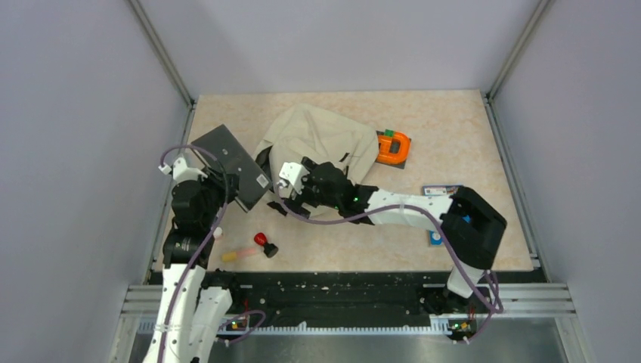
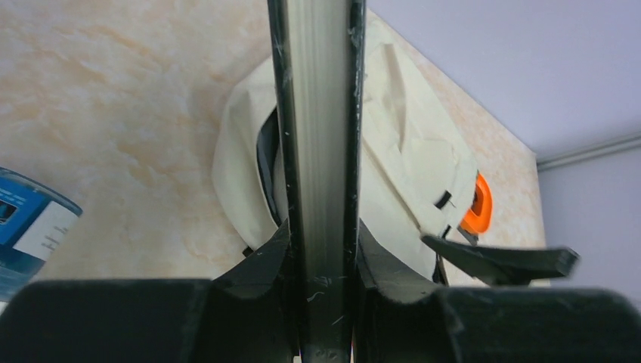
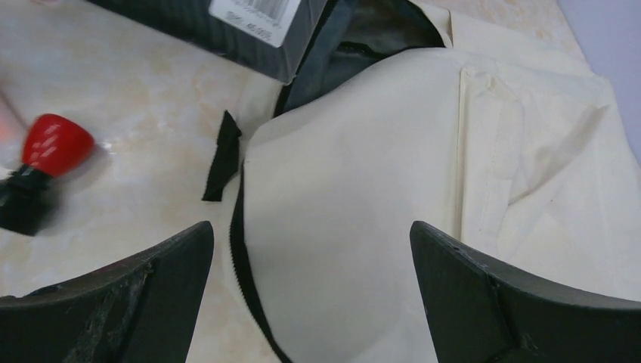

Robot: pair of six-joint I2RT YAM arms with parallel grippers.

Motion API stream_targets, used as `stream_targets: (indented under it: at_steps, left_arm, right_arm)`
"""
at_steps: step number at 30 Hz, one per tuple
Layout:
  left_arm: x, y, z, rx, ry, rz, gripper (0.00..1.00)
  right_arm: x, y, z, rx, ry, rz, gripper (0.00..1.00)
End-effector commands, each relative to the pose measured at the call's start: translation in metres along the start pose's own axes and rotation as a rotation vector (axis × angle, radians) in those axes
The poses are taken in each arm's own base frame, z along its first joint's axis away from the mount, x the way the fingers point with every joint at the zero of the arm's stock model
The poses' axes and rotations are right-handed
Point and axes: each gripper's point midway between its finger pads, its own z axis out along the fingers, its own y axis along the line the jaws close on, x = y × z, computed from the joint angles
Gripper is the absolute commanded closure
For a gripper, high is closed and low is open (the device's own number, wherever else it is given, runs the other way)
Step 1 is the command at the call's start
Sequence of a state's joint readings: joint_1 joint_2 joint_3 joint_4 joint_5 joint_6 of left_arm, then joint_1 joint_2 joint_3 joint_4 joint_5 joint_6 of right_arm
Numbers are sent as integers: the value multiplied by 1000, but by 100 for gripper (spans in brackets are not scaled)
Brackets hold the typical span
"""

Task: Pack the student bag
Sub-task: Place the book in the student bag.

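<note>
Top external view has the student bag (image 1: 325, 136) slumped on the table (image 1: 469, 136), about the middle and toward the far side, with its dark zippered mouth turned to the near left. The right gripper (image 3: 310, 227) hovers over that end of the bag. Its fingers are spread wide, with cream fabric and the black zipper line between them, and they grasp nothing. Just left of the bag's mouth, the left gripper (image 2: 317, 234) is clamped on a dark grey book (image 1: 227, 162), tilted, with its barcode-labelled corner at the opening. Whether the corner touches the fabric I cannot tell. Just beside the bag's far-right side sits an orange D-shaped item (image 1: 393, 146) on a dark base. Nearer than the bag, to its left, a red-topped item (image 1: 264, 242) with a black base lies beside a pale stick (image 1: 238, 253). A blue box (image 2: 30, 219) lies to the bag's near right.
</note>
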State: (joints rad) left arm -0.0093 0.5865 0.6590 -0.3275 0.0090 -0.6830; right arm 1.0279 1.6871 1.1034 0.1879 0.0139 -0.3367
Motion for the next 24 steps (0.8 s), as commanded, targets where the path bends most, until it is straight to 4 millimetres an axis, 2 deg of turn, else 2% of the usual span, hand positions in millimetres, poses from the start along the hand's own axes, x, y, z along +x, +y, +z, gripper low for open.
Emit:
stream_targets:
  at_steps: [1, 4, 6, 8, 10, 14, 15, 19, 24]
  left_arm:
    - [-23, -37, -17, 157, -66, -3, 100]
    - [-26, -24, -21, 91, -88, 36, 100]
    - [-28, -17, -25, 58, -103, 52, 100]
    - [-30, -12, -29, 37, -121, 58, 100]
    - [-28, -9, -31, 30, -119, 66, 100]
    - [-15, -3, -26, 27, -85, 67, 100]
    - [-12, -3, -25, 35, -76, 65, 100]
    - [0, -13, -24, 109, -26, 58, 100]
    - [10, -23, -22, 171, 16, 49, 100]
  right_arm:
    - [-2, -15, 22, 69, 65, -118, 1]
    - [13, -18, 36, 84, 128, -135, 5]
    - [19, -25, 44, 128, 173, -134, 17]
    - [16, -33, 50, 171, 186, -111, 34]
    - [3, -37, 49, 189, 158, -80, 53]
    - [-37, -55, 37, 229, 69, 9, 95]
    - [-44, -62, 34, 242, 54, 36, 100]
    - [-67, -96, 20, 303, -6, 158, 100]
    - [-77, -136, -1, 376, -47, 301, 100]
